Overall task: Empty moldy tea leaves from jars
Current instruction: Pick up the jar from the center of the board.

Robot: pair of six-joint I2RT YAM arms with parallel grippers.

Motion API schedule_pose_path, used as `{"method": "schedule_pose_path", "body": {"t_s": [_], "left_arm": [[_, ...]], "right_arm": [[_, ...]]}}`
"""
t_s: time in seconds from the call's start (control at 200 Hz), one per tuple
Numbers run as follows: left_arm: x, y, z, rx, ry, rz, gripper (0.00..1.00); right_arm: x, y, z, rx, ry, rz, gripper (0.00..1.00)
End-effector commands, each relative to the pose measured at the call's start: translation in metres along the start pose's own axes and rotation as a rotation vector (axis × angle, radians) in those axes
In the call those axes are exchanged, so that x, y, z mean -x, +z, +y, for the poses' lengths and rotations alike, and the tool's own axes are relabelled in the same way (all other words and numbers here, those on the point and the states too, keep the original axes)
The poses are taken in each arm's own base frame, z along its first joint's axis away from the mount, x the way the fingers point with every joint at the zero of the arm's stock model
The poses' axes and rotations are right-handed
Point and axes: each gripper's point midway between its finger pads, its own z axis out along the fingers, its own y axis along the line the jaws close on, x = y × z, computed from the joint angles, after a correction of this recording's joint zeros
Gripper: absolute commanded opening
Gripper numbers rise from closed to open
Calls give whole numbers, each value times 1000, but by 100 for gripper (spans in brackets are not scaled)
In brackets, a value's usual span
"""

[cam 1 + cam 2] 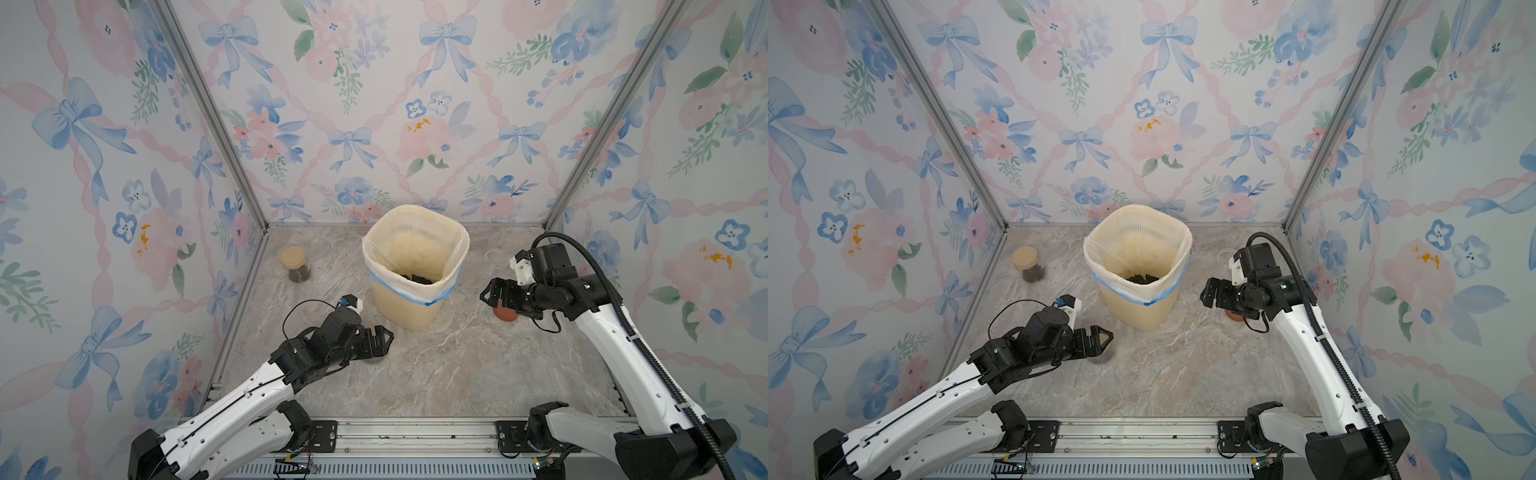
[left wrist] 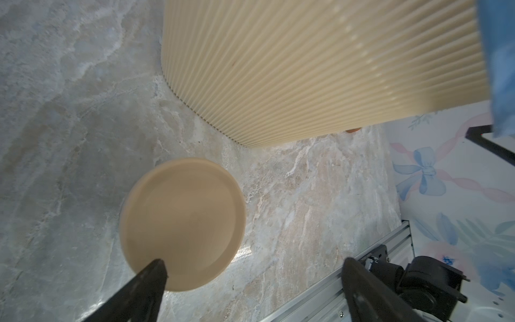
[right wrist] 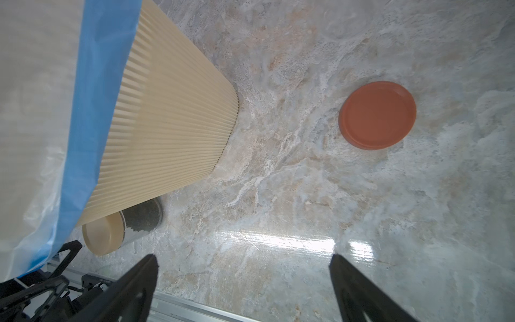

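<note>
Seems light, slick and breakable: best to clasp tan-lidded jar (image 3: 143, 220) round its glass wall, with left gripper (image 2: 253, 262) and right gripper (image 3: 243, 256) both released, empty.

A stone-look tabletop (image 3: 278, 195), veined grey and beige, is smooth and polished enough to mirror a bright streak of light. On it is a cream bin (image 2: 306, 69) of matt, finely ribbed plastic, lined with a thin, crinkled, translucent white film liner (image 3: 36, 111) edged in blue. A clear glass jar (image 3: 143, 220) has a smooth, satin tan lid (image 2: 184, 225), a reddish-brown lid (image 3: 377, 115) shows the same soft sheen, the front rail (image 1: 407, 432) is brushed silvery metal, and the walls (image 1: 374, 104) look like matt printed paper.
</note>
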Motion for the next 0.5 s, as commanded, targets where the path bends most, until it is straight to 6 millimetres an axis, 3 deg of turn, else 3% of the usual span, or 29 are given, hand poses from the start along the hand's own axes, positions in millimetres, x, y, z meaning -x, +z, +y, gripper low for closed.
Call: {"method": "schedule_pose_path", "body": {"t_s": [0.0,0.34,0.49], "left_arm": [[-2,6,17,113,12,-20,98],[15,-1,8,200,79,-39,98],[18,-1,18,278,117,-34,98]], "right_arm": [[-12,-3,-4,-8,-12,4,97],[-25,6,-10,-4,-12,21,97],[-24,10,-9,5,-16,24,97]]}}
